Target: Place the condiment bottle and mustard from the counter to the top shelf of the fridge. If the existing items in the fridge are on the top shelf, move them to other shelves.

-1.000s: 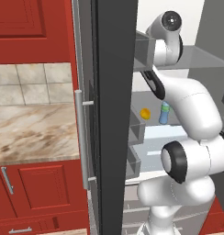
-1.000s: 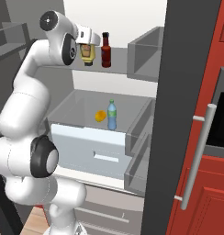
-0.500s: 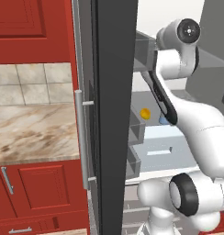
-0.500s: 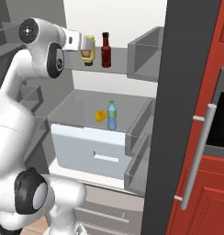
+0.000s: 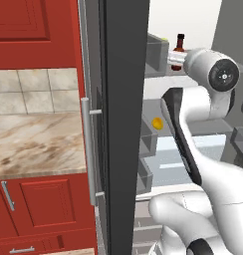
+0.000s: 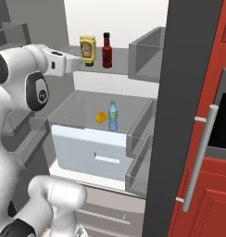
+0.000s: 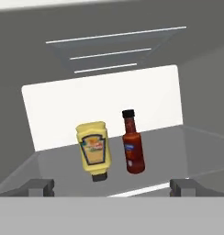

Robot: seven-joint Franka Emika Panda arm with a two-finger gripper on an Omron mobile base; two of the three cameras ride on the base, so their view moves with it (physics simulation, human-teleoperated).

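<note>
The fridge's top shelf (image 6: 117, 65) carries the mustard (image 6: 88, 49) and the condiment bottle (image 6: 106, 50), side by side near its front edge. On the lower shelf (image 6: 78, 111), the blue bottle (image 6: 113, 116) stands just beside the orange fruit (image 6: 101, 117).

Base views flank the fridge (image 6: 189, 92); hand view faces inside.

Arm pulls back from the fridge (image 6: 189, 115) top shelf (image 6: 119, 65): a second ago the gripper (image 6: 80, 64) sat right against the mustard (image 6: 88, 49); now it is drawn away toward the robot's base, clear of it, jaws wide. Elbow joint swings lower and further out. Mustard stands free beside the condiment bottle (image 6: 106, 50).
</note>
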